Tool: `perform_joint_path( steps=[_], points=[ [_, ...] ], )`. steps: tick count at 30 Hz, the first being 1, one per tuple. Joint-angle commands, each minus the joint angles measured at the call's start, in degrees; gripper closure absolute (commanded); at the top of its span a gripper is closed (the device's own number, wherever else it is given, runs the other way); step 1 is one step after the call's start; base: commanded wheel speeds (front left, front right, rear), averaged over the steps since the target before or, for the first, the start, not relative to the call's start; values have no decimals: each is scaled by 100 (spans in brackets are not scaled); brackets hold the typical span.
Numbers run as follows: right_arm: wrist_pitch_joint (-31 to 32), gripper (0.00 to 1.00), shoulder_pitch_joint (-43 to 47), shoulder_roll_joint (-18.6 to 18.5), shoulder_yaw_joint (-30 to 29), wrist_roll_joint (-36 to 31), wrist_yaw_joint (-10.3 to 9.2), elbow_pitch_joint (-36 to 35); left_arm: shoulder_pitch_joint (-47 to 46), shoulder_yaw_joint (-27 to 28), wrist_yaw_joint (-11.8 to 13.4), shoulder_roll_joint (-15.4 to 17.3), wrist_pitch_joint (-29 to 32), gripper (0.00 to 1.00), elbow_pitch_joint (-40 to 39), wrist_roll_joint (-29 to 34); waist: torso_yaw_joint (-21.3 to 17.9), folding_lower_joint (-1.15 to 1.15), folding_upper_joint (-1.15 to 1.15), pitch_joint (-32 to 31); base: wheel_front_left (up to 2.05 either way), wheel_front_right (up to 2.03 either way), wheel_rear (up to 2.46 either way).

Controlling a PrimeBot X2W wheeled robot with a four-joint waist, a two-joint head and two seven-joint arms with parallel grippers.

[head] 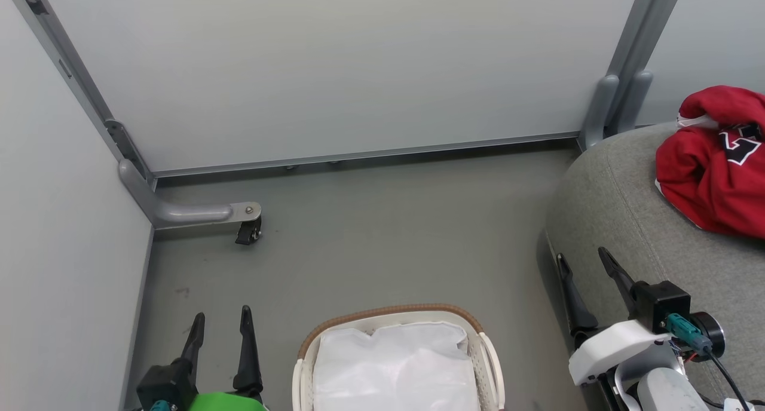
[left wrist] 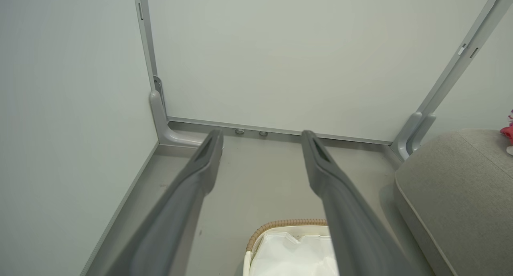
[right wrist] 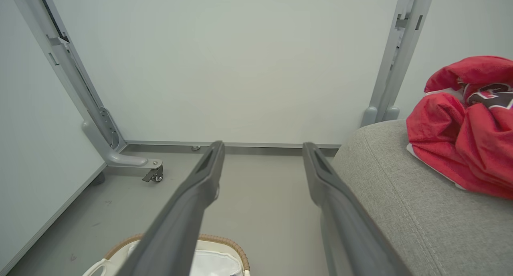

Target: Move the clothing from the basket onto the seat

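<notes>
Left tool (head: 222, 313), lower left of frame, and right tool (head: 581, 254), lower right: fingers spread apart, gripping nothing, pointing up frame. Parked clear of basket (head: 388, 311) at bottom centre, probably because no red shows inside, just white liner (head: 394, 363). Red clothing (head: 711, 178) heaped on grey seat (head: 615, 232) at right edge, well apart from basket, where task wants it. Heap's long axis roughly top-to-bottom of frame, number print facing up.

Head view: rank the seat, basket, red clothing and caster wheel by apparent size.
1. seat, largest, though cropped.
2. basket and clothing look about alike; both are cropped, so I won't rank them.
3. caster wheel, smallest.
</notes>
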Motion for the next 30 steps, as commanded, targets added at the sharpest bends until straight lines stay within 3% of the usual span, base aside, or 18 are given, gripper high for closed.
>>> perform_joint_path(
  steps=[1, 9, 10, 14, 30],
  points=[
    [-11, 0, -4, -21, 6, -17, -8, -27, 10, -5, -3, 4, 4, 0, 16, 29, 5, 0, 0, -7, 0, 0, 0],
    [-11, 0, 48, -20, 38, 39, -8, -25, -4, 3, 35, 4, 4, 0, 16, -6, 4, 0, 0, -17, 0, 0, 0],
    [-11, 100, 36, -21, 49, 49, -7, -30, -7, -2, 23, 4, 4, 100, -9, -26, -1, 0, 0, -14, 0, 0, 0],
    [14, 100, 68, 34, 40, 71, 0, 153, 15, -24, 5, -2, 5, 100, 157, -52, 2, 0, 0, -16, 0, 0, 0],
    [468, 100, 74, 22, -137, 1828, -1, -3, -208, 234, -162, 43, 411, 100, 142, -1648, -41, 0, 0, -9, 0, 0, 0]
  ],
)
